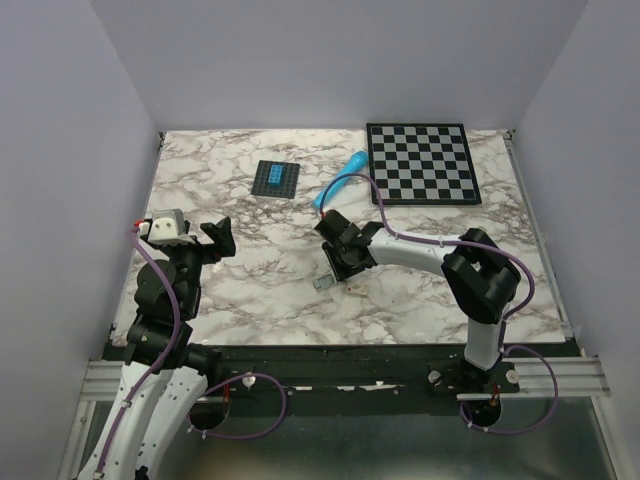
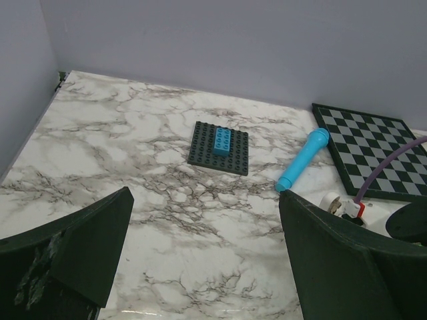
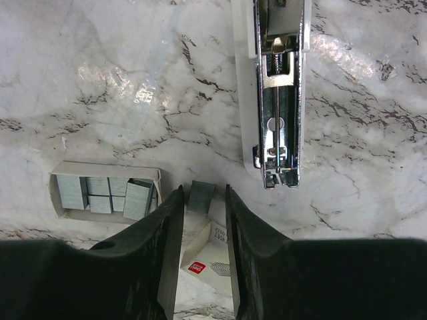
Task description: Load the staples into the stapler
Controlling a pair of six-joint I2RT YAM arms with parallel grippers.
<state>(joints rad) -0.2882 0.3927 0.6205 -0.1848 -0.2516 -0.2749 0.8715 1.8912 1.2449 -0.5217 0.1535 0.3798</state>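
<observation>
Right fingers [image 3: 133,267] straddle the staples [image 3: 201,197], slightly apart.
They lie between the tips, just beside their box [image 3: 100,166]; the stapler [image 3: 277,100] lies open on the tabletop [image 3: 100,80] nearby. Left fingers [image 2: 80,253] hang wide apart.

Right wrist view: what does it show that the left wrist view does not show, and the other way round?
Only the right wrist view: the stapler, opened with its metal rail bare; a small box of staple blocks; one block of staples between the fingers of the right gripper. Only the left wrist view: the dark baseplate with a blue brick on it, the blue cylinder, the chessboard, and the left gripper, wide open and empty. Both: the marble table.
</observation>
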